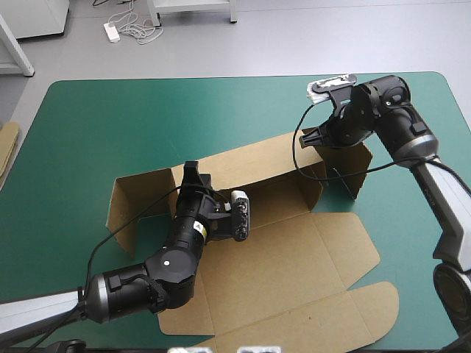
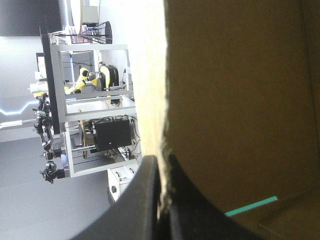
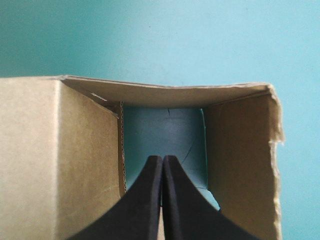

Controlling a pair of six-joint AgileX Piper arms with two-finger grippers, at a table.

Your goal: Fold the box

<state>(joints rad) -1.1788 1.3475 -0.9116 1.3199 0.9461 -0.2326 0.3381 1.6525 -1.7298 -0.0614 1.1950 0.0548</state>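
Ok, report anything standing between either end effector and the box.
Nothing visible does. The left end effector is shut on the edge of a raised wall of the box. The right end effector, shut, sits inside the pocket of raised flaps at the box's right end, only the teal-green cover ahead of it.

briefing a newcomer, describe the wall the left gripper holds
On the teal-green table sits the brown box, its lid flat. Its long far wall stands upright, the only wall with the left gripper shut on its top edge.

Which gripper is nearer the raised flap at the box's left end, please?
Left. The left gripper clamps the back wall beside that flap; the right gripper is at the wall's right end.
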